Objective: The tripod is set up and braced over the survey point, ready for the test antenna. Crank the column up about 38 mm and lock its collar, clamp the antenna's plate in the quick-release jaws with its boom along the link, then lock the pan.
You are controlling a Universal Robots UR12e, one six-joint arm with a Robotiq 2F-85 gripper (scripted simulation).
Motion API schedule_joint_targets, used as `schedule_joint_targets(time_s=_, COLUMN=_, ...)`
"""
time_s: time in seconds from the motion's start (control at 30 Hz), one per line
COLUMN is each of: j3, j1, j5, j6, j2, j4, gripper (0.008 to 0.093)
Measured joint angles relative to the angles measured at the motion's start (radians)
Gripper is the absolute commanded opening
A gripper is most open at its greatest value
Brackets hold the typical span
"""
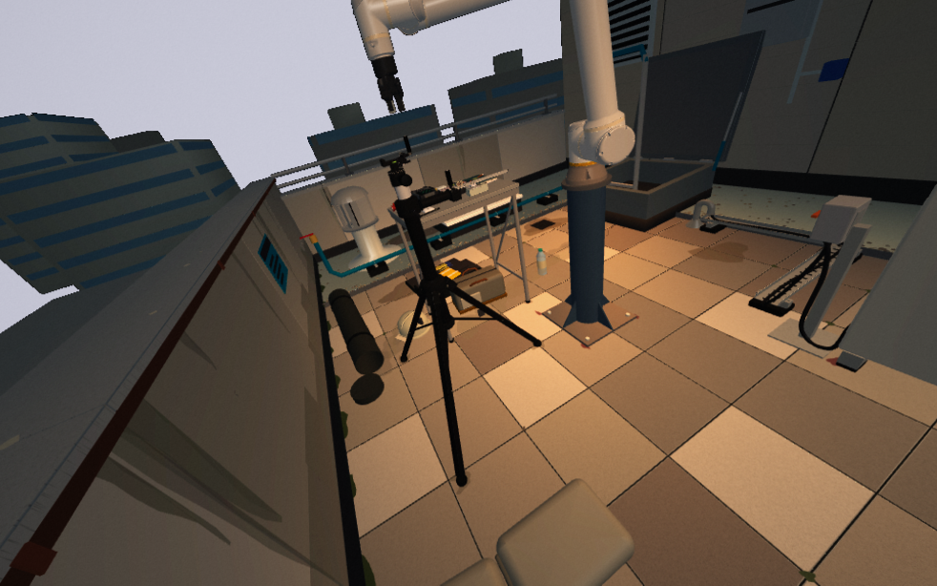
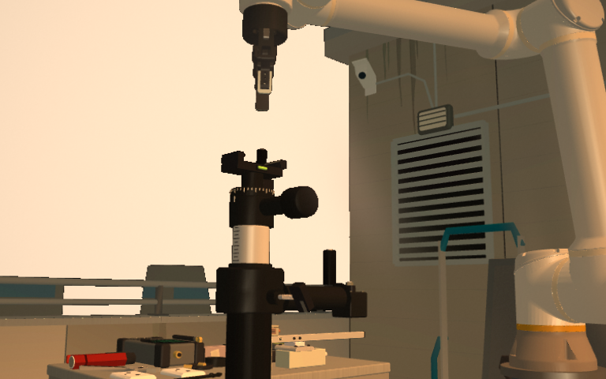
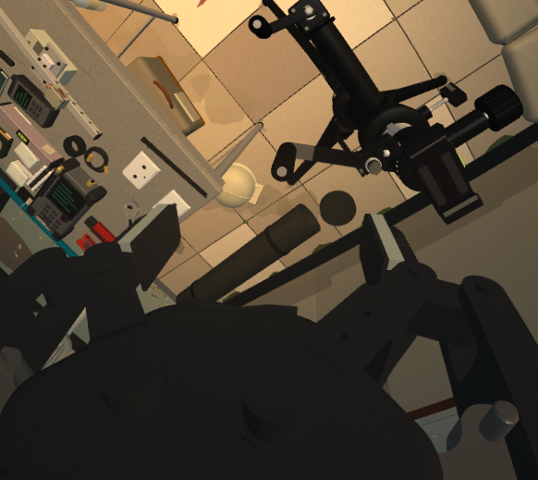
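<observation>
The quick-release jaws (image 2: 253, 165) sit empty on top of the tripod head, directly below my gripper (image 2: 262, 104), which hangs well above them, open and holding nothing. Under the head a pale graduated section of the column (image 2: 250, 244) shows above the black collar (image 2: 249, 296), and the crank (image 2: 330, 293) sticks out to the right of it. The pan knob (image 2: 299, 202) points right from the head. The tripod (image 1: 437, 306) stands on the tiled roof near the parapet. The antenna with its boom (image 2: 317, 336) lies on the table behind the tripod.
Behind the tripod stands a grey work table (image 3: 108, 107) crowded with instruments, a red torch (image 2: 100, 359) and small boxes. The arm's pedestal (image 1: 586, 248) rises right of the table. A dark tube (image 1: 355, 329), a pale helmet (image 3: 238, 186) and a toolbox (image 3: 163, 95) lie on the tiles.
</observation>
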Motion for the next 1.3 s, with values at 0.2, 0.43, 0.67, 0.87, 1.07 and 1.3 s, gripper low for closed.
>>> schedule_joint_targets(time_s=0.2, j3=0.0, j1=0.0, j5=0.0, j6=0.0, j2=0.0, j4=0.0, gripper=0.092)
schedule_joint_targets(time_s=0.43, j3=0.0, j1=0.0, j5=0.0, j6=0.004, j2=0.0, j4=0.0, gripper=0.092)
schedule_joint_targets(time_s=0.67, j3=0.0, j1=0.0, j5=0.0, j6=0.026, j2=0.0, j4=0.0, gripper=0.092)
schedule_joint_targets(time_s=0.87, j3=0.0, j1=0.0, j5=0.0, j6=0.066, j2=0.0, j4=0.0, gripper=0.092)
schedule_joint_targets(time_s=1.07, j3=0.0, j1=0.0, j5=0.0, j6=0.129, j2=0.0, j4=0.0, gripper=0.092)
schedule_joint_targets(time_s=1.3, j3=0.0, j1=0.0, j5=0.0, j6=0.237, j2=0.0, j4=0.0, gripper=0.092)
